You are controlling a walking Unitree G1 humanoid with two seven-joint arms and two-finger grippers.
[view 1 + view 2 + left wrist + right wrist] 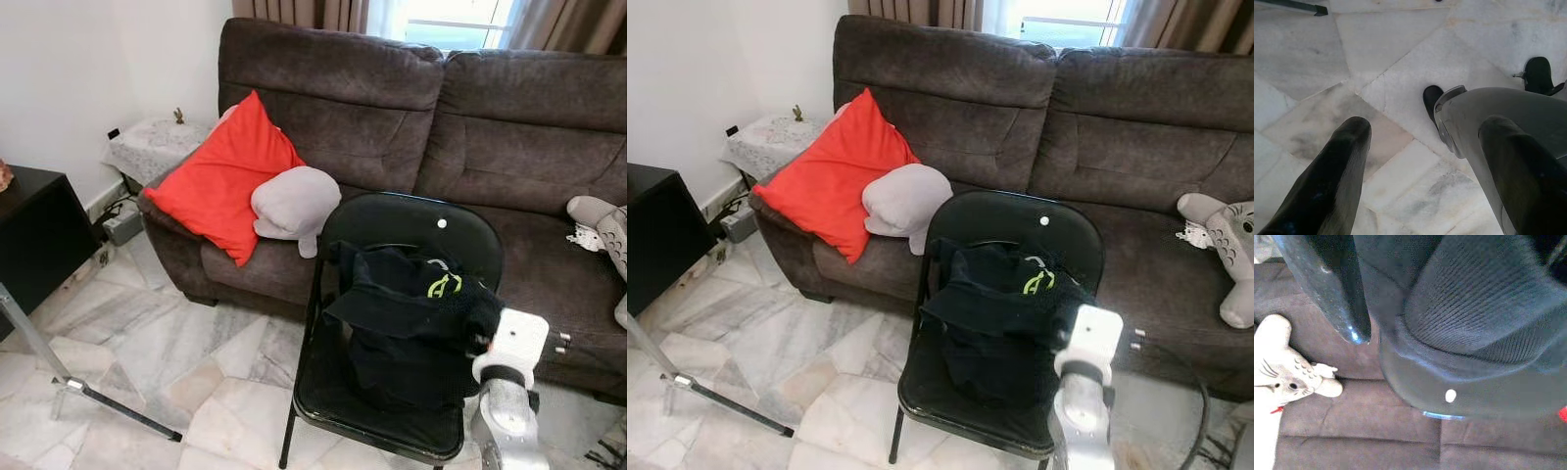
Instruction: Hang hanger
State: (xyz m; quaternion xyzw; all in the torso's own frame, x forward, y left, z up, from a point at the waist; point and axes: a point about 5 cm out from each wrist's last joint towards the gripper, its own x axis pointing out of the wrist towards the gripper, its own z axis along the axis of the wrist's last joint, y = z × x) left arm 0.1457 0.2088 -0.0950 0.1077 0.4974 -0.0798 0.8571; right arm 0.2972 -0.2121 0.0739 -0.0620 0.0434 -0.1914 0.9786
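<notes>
Scene at the chair (392,220): I have the right gripper (1376,308) pushed into the dark garment (411,304) heaped on the seat, with the chair back just beyond its fingers and the sofa (509,127) farther on. One finger (1327,284) lies against the knit; the other is hidden by cloth, so I cannot tell whether the gripper is closed on anything. A thin curved wire at the garment's top edge may be the hanger's (377,245) hook, though the view is too poor to be sure. Main risk, in my judgement: lifting now could drag fabric alone, slide the garment off its hanger, or snag the hook on the chair back, because the grip point is buried. The right arm reaches forward and up from below, wrist level with the seat front. The left gripper (1425,161) hangs idle over the floor (1400,58), fingers spread wide and empty.
</notes>
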